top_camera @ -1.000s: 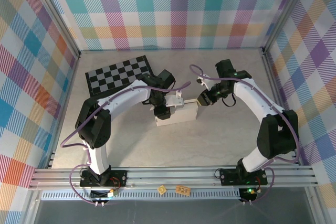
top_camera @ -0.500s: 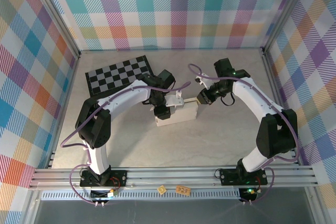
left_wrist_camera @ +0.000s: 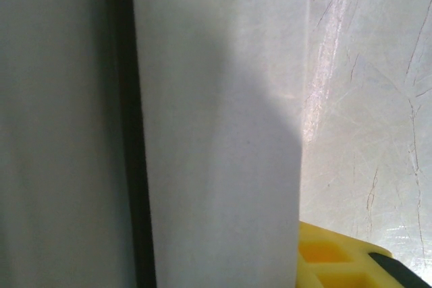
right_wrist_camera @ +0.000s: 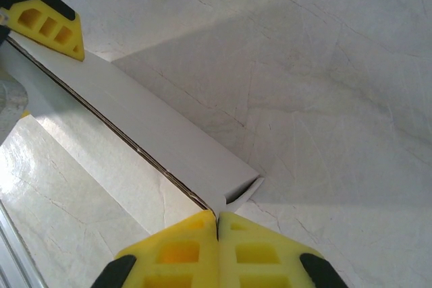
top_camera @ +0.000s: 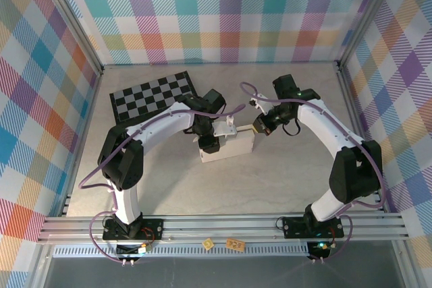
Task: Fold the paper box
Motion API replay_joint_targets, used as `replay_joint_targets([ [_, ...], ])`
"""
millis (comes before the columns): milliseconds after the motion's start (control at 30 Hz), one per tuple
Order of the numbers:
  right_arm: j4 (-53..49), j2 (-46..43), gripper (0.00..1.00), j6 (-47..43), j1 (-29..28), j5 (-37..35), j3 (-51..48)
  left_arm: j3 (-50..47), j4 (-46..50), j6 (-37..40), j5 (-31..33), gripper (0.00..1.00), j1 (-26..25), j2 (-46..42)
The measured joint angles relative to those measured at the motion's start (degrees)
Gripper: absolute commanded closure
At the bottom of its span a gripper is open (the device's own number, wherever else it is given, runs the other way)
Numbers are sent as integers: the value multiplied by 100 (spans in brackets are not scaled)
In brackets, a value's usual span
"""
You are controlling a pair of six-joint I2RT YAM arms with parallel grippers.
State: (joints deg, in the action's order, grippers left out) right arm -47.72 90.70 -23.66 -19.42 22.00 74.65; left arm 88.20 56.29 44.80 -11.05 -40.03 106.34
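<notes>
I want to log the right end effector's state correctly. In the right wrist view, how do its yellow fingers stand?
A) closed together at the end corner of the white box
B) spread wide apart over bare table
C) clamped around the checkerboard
A: the right end effector has its fingertips pressed together at the paper box end corner.

Overhead: light was bright and even, coming from above. Soft, short shadows lay on the counter close under the left gripper and the right gripper. Focus was sharp.

Left wrist view: lens was too close, and the paper box looked soft and featureless. A dark shadow band ran along its left, and glare streaked the counter above the yellow fingertip.

Right wrist view: crisp. A broad grey shadow fell ahead of the gripper, with white glare to its left.
</notes>
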Motion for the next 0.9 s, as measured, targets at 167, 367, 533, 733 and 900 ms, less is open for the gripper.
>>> replay_joint_targets([
  [167, -39, 0, 100, 356, -131, -153, 37, 57, 68, -46, 0, 62, 0, 31],
  [367, 81, -57, 100, 984, -201, -306, -9, 127, 74, -107, -2, 63, 0, 87],
  [533, 444, -372, 100, 1668, -269, -485, -378, 166, 70, -177, -4, 65, -2, 118],
  [733, 957, -750, 100, 2302, -442, -789, -850, 168, 81, -197, -2, 65, -4, 120],
  [900, 1281, -868, 100, 2623, -568, -1027, -1029, 175, 87, -238, 0, 66, -4, 122],
])
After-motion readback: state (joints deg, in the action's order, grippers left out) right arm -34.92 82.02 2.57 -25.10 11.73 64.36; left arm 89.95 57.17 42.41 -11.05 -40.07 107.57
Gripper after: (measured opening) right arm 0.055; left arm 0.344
